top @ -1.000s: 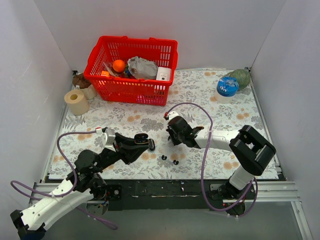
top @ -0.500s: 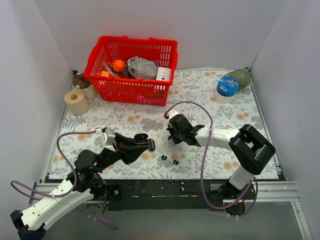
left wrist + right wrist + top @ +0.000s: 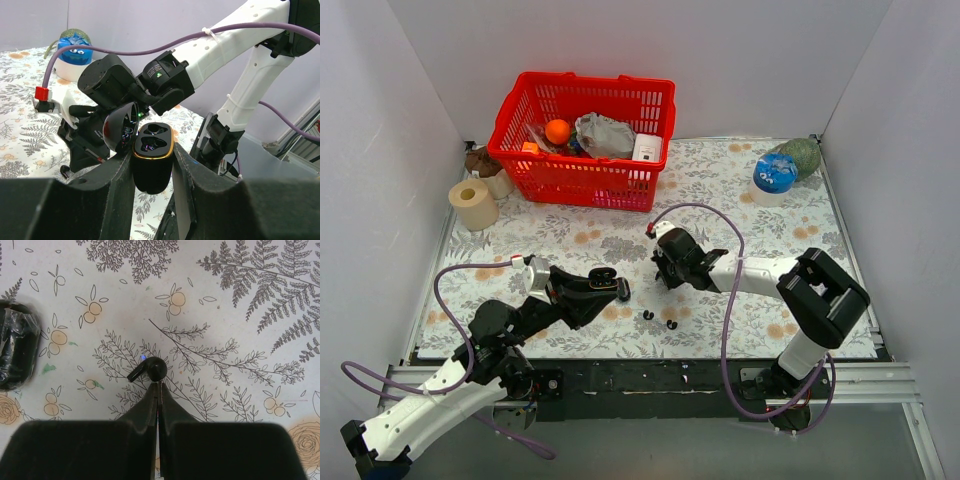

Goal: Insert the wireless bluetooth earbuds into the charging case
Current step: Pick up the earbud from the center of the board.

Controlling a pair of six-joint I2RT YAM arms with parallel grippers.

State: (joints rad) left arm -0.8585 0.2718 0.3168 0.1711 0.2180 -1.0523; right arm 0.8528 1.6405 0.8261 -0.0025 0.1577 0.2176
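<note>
Earbuds (image 3: pixel 648 315): two tiny black bits lie loose on the floral table (image 3: pixel 760 230) near its front edge, close together but apart, the second earbud (image 3: pixel 671 324) to the right of the first. Both sit between the two arms, a little nearer the front edge than the tools.

Left tool (image 3: pixel 605 287) is clamped on the charging case (image 3: pixel 151 167), one finger on each side. The case is upright, with its lid (image 3: pixel 120 131) swung open toward the back and both wells facing up.

Right tool (image 3: pixel 156 386) is fully closed, its fingers pressed flat together. Its wrist view shows one earbud (image 3: pixel 151 370) right at the fingertips (touching or not, can't tell). From above, this tool hangs just beyond the earbuds, to the right of the case.

Red basket (image 3: pixel 570 165) stands at the back, with a paper roll (image 3: pixel 473 203) left of it.
</note>
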